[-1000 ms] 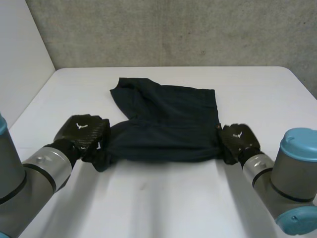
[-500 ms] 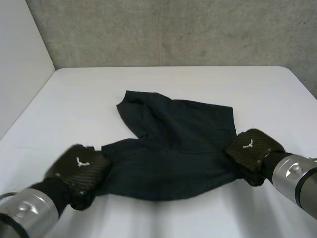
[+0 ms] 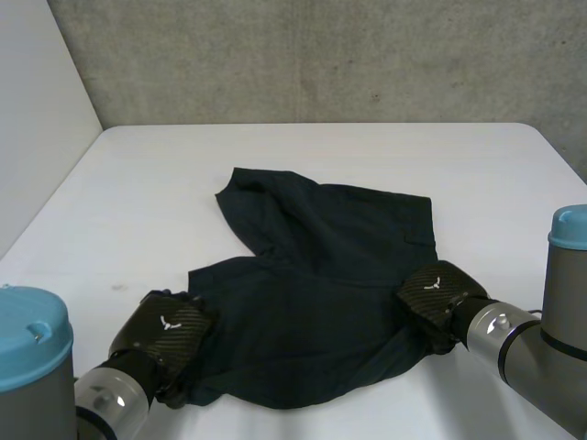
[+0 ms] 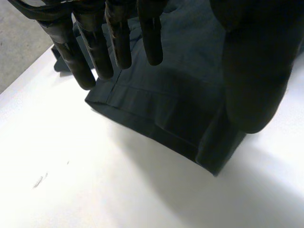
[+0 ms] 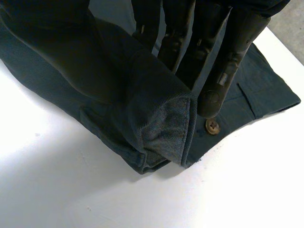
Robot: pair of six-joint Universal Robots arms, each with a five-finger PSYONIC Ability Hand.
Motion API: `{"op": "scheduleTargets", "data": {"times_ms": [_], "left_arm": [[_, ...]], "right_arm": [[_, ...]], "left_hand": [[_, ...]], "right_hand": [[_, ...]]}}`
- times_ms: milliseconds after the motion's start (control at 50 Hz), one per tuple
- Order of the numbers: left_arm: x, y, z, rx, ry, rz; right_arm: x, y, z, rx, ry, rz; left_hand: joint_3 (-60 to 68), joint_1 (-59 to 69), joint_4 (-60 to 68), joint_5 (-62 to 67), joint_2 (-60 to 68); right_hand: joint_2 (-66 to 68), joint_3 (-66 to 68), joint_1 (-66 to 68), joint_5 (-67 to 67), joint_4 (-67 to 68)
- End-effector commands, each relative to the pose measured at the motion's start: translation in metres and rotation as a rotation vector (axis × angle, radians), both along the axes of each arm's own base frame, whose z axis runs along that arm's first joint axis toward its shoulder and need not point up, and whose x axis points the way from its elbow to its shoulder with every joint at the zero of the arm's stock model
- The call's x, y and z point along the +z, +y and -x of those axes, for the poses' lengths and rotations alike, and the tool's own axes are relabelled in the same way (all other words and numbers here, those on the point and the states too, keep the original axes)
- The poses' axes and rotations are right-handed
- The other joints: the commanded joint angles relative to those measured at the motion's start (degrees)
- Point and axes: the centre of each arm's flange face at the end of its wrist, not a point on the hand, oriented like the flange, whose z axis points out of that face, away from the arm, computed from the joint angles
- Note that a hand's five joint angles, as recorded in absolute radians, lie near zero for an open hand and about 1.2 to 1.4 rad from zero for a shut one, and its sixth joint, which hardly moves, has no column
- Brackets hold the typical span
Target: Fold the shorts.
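1. Dark navy shorts [image 3: 321, 275] lie spread at the centre of a white table [image 3: 165, 183]. One part reaches toward the upper left of the frame, and the lower edge is rumpled.
2. My left hand [image 3: 170, 335], at the lower left, is open over the near left corner of the shorts. In my left wrist view the hemmed corner passes between my straight fingers [image 4: 95, 52] and my thumb, not pinched, and lies on the table.
3. My right hand [image 3: 436, 293], at the lower right, is clamped on the near right corner. In my right wrist view the cloth bunches over my thumb, pressed against my fingers [image 5: 223, 61]. A brown button [image 5: 212, 126] sits just beside one fingertip.
4. A grey concrete wall [image 3: 321, 55] stands behind the table.
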Motion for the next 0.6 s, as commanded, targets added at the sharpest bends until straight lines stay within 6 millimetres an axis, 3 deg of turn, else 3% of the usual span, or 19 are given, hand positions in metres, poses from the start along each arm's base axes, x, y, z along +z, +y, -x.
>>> {"op": "scheduleTargets", "data": {"times_ms": [20,140,220,240,340,420,440,460,500,520,540,580,600], "left_arm": [[-0.004,0.014,-0.005,0.004,-0.002,-0.053],[-0.014,0.017,-0.004,-0.009,-0.023,-0.085],[-0.028,0.003,0.004,-0.004,-0.039,-0.089],[-0.029,-0.010,0.012,-0.004,-0.021,-0.053],[-0.012,-0.048,0.033,0.009,0.052,0.082],[0.033,-0.100,0.048,0.030,0.125,0.317],[0.044,-0.110,0.051,0.032,0.138,0.376],[0.070,-0.132,0.056,0.043,0.170,0.522],[0.095,-0.148,0.061,0.050,0.200,0.657],[0.111,-0.154,0.065,0.051,0.219,0.736],[0.141,-0.166,0.070,0.064,0.251,0.901],[0.171,-0.175,0.074,0.082,0.278,1.065],[0.186,-0.177,0.076,0.094,0.294,1.146]], "right_arm": [[-0.001,0.001,0.000,-0.001,0.002,-0.004],[0.000,0.000,0.000,-0.011,-0.013,-0.004],[0.003,-0.003,-0.001,-0.008,-0.017,0.011],[0.005,-0.004,-0.002,-0.007,-0.019,0.017],[0.020,-0.018,-0.009,-0.002,-0.034,0.091],[0.044,-0.049,-0.018,-0.029,-0.064,0.230],[0.057,-0.066,-0.024,-0.041,-0.093,0.315],[0.066,-0.074,-0.027,-0.046,-0.112,0.364],[0.087,-0.090,-0.033,-0.052,-0.154,0.471],[0.114,-0.104,-0.040,-0.049,-0.211,0.598],[0.127,-0.109,-0.043,-0.044,-0.238,0.654],[0.157,-0.117,-0.049,-0.040,-0.294,0.783],[0.185,-0.124,-0.052,-0.044,-0.350,0.909]], "left_hand": [[-1.14,-1.48,-0.36,-0.38,-1.01],[0.03,-0.31,0.81,0.79,0.16],[33.07,32.73,33.85,33.83,33.20],[55.49,55.15,56.27,56.25,55.62],[56.87,56.53,57.65,57.63,57.00],[56.87,56.53,57.65,57.63,57.00],[56.87,56.53,57.65,57.63,57.00],[56.87,56.53,57.65,57.63,57.00],[56.87,56.53,57.65,57.63,57.00],[56.87,56.53,57.65,57.63,57.00],[56.87,56.53,57.65,57.63,57.00],[56.87,56.53,57.65,57.63,57.00],[56.87,56.53,57.65,57.63,57.00]], "right_hand": [[12.63,12.54,24.18,13.38,11.76],[12.63,12.54,24.18,13.38,11.76],[12.63,12.54,24.18,13.38,11.76],[12.63,12.54,24.18,13.38,11.76],[12.63,12.54,24.18,13.38,11.76],[12.63,12.54,24.18,13.38,11.76],[12.63,12.54,24.18,13.38,11.76],[12.63,12.54,24.18,13.38,11.76],[12.63,12.54,24.18,13.38,11.76],[12.63,12.54,24.18,13.38,11.76],[12.63,12.54,24.18,13.38,11.76],[12.63,12.54,24.18,13.38,11.76],[12.63,12.54,24.18,13.38,11.76]]}}
